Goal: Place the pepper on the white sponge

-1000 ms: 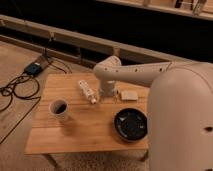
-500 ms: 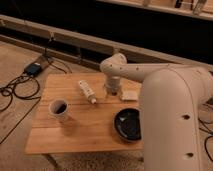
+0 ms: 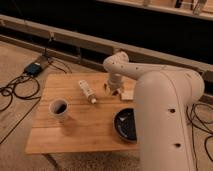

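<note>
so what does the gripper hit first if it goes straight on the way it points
Likely the table: the gripper points down right beside the white sponge, but depth there is unclear.

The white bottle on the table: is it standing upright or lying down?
Lying down: the bottle rests lengthwise on the table, just left of the gripper.
</note>
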`<action>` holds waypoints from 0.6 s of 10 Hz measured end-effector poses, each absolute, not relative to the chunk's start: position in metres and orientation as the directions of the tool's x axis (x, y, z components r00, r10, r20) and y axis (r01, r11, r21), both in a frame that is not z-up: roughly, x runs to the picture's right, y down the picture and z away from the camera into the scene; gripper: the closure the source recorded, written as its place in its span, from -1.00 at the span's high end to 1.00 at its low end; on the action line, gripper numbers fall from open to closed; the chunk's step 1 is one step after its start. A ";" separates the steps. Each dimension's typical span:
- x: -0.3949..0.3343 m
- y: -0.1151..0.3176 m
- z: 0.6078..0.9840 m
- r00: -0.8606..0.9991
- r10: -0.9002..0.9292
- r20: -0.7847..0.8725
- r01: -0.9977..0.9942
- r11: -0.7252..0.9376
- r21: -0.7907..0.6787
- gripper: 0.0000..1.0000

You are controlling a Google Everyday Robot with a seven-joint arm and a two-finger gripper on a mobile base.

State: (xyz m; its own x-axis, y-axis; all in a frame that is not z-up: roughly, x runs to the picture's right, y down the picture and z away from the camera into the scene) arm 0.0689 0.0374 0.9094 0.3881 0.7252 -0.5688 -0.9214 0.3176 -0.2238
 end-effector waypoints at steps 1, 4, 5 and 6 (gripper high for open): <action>0.070 0.035 0.916 0.410 0.720 -0.560 -0.912 0.334 -0.238 0.30; 0.071 0.026 0.937 0.476 0.705 -0.526 -0.880 0.383 -0.282 0.30; 0.069 0.023 0.944 0.494 0.699 -0.516 -0.869 0.395 -0.297 0.30; 0.069 0.021 0.949 0.508 0.693 -0.511 -0.861 0.404 -0.308 0.30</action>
State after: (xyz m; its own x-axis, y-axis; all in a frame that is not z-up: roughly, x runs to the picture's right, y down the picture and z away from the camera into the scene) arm 0.0688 0.0208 0.9493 0.5080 0.6934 -0.5110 -0.8613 0.4040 -0.3081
